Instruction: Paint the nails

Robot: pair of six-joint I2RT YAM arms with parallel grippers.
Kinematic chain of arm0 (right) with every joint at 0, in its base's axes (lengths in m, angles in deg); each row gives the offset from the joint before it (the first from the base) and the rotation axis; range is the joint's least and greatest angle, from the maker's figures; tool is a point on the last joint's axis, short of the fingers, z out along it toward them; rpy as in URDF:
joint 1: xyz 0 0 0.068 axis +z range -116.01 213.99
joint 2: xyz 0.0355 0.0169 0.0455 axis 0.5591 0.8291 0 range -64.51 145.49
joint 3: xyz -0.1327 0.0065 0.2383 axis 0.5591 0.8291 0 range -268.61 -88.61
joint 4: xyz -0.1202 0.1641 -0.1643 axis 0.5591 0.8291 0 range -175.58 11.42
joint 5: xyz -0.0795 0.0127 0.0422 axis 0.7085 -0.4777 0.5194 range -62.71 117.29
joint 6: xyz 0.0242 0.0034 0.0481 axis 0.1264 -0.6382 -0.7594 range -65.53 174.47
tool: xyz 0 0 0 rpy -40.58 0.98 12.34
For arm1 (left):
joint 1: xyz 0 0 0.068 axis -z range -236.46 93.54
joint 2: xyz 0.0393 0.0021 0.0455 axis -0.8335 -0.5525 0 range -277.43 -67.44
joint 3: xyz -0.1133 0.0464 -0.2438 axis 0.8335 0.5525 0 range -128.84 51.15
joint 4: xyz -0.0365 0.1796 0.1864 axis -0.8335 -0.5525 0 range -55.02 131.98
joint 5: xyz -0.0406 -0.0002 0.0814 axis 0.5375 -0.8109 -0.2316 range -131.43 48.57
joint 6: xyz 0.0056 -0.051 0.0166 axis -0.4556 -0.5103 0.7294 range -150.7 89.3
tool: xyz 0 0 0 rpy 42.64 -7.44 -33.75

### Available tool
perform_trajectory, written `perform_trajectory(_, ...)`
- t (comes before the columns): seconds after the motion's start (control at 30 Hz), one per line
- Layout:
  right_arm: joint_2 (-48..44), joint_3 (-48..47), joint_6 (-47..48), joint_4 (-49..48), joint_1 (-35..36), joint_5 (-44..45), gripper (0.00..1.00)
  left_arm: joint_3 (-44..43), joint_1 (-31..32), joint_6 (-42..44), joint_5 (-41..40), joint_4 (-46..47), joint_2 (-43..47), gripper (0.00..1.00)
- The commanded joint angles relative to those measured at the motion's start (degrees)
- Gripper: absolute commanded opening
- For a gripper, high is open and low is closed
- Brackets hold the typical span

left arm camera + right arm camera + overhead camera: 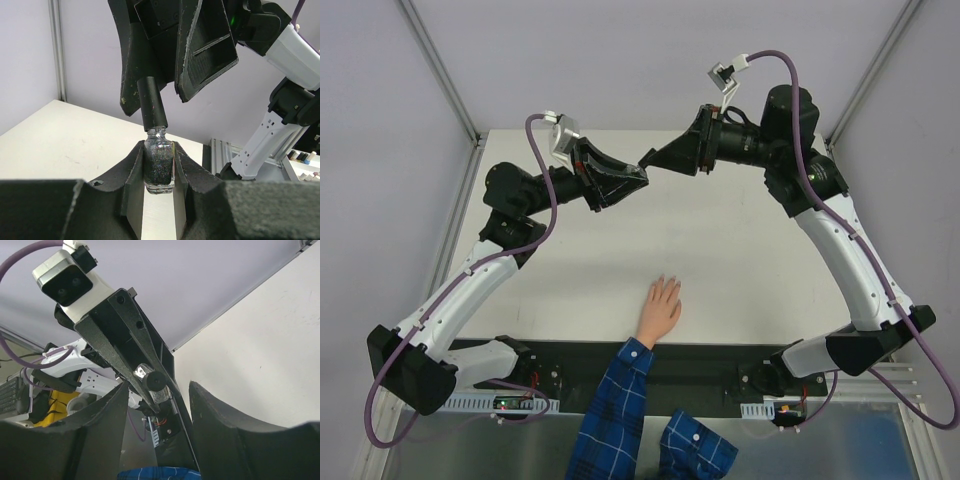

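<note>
Over the white tabletop (750,260) the left claw (159,147) clamps a small glittery dark glass bottle (159,170) steady, likely so the half-open right claw (159,387) straddling its black cap (152,102) can unscrew it; the pale nails (665,283) wait well apart, near the front edge.

Left arm (470,285): rises from its base with the elbow bent and the wrist turned toward the table's centre. Its left gripper (159,150) has the jaws clamped on a small bottle (159,170), held upright. Right arm (850,250): raised higher, forearm pointing left. The right gripper (160,386) meets the left one nose to nose, jaws parted, fingers (100,425) clear on either side of the bottle's cap (154,381).
</note>
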Motion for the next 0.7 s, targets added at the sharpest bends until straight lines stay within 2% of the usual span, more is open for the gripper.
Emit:
perform_trajectory(0.0,-0.7,-1.4,-1.6,-4.1,-0.2,-2.2,0.48,-1.8,0.5,0.6,0.5,2.6,0.3,0.0)
perform_trajectory(0.4,0.3,-1.0,-3.5,-6.7,0.0,-3.2,0.47,-1.1,0.5,-0.1,1.0,3.8,0.6,0.0)
perform_trajectory(0.67,0.8,-1.4,-3.5,-6.7,0.4,-2.8,0.33,-0.4,0.5,-0.7,1.0,4.6,0.9,0.0)
